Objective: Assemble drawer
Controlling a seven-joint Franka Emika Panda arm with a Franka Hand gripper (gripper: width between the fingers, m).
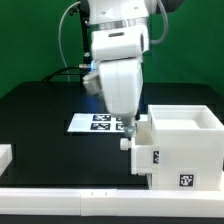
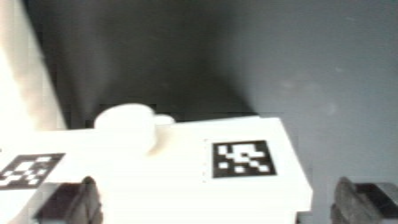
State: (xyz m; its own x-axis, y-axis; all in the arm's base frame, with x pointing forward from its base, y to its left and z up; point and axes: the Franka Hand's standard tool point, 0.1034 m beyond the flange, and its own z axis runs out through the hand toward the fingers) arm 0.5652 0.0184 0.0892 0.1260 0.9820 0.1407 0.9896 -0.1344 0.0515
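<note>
The drawer's large hollow white casing (image 1: pixel 188 140) stands at the exterior view's right, with a tag low on its front. A smaller white tray (image 1: pixel 146 148) with a round knob (image 1: pixel 125 144) sits against the casing's left side. My gripper (image 1: pixel 130 127) hangs just above the tray's top edge. In the wrist view the tray's face (image 2: pixel 196 150) shows its knob (image 2: pixel 128 124) and a tag (image 2: pixel 244 158). My gripper (image 2: pixel 217 202) is open, its dark fingers (image 2: pixel 71 202) both at the tray's knob side. One finger is close against the tray and the other stands apart.
The marker board (image 1: pixel 97 123) lies flat on the black table behind the gripper. A long white rail (image 1: pixel 60 199) runs along the table's front edge. Another white piece (image 1: pixel 5 156) shows at the far left edge.
</note>
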